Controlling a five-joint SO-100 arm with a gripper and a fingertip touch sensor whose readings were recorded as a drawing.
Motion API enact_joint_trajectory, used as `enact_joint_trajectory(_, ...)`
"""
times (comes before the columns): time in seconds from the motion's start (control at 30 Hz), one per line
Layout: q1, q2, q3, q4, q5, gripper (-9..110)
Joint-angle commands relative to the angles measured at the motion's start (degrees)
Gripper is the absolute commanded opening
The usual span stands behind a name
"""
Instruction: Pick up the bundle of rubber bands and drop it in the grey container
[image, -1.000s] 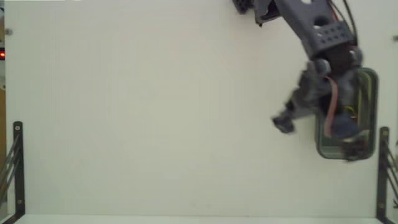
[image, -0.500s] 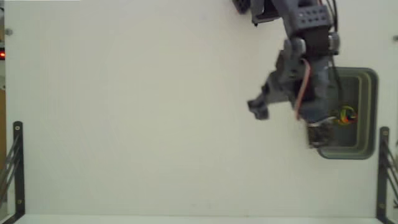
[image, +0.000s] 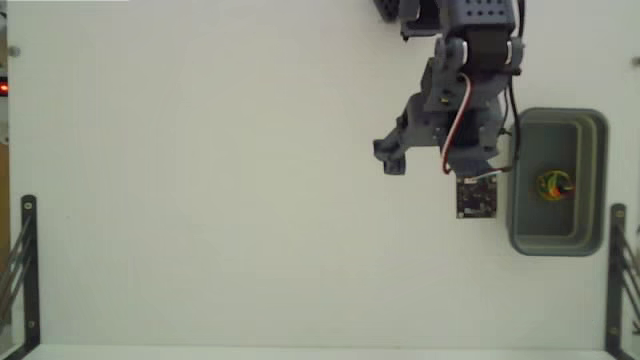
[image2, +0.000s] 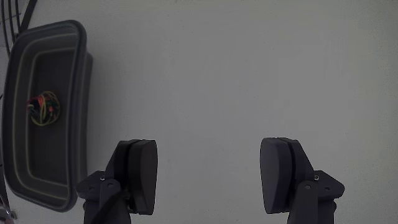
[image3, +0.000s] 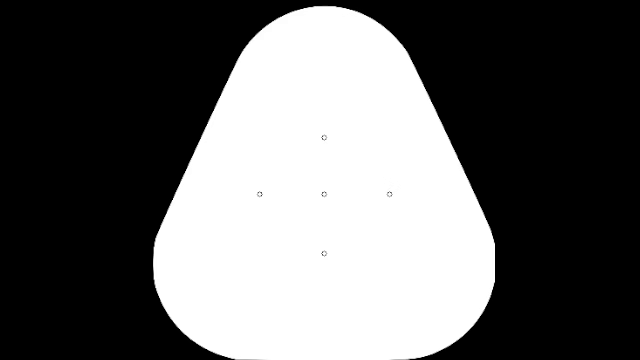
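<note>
Lying at the bottom of the grey-green rounded-rectangular plastic tub (image: 557, 182), near the middle of its dark hollow: the tiny knotty bundle of rubber bands (image: 551, 185), mostly yellow with red and green strands. Judging by that, drop done and little left beyond clearing the arm away. Hanging just beside the tub over the bare white counter (image: 200, 200), off the tub's left rim in the fixed view: the grey two-finger pincer (image2: 209, 176), spread wide with nothing between its dark pads (image2: 142, 173), only plain counter showing in the gap. Seen only from the fixed view: the whole arm reaching down from the top edge, the small black square circuit board (image: 476, 197) at its lower end, right beside the tub's left wall, though whether mounted on the arm or resting on the counter cannot be told; also black metal brackets (image: 28, 265) at the far left and far right edges. Seen only from the wrist view: the open gap between the pads, and the bundle's tangled loops (image2: 43, 107) more clearly, sitting toward the upper half of the tub's hollow there, well apart from the pads.
</note>
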Motion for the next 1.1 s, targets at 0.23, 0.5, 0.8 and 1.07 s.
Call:
enact_joint_trajectory(0.23,2.4,5.3,3.0,0.1,0.3,110)
enact_joint_trajectory(0.5,2.6,5.6,3.3,0.1,0.3,110)
enact_joint_trajectory(0.8,2.6,5.6,3.3,0.1,0.3,110)
enact_joint_trajectory(1.07,2.6,5.6,3.3,0.1,0.3,110)
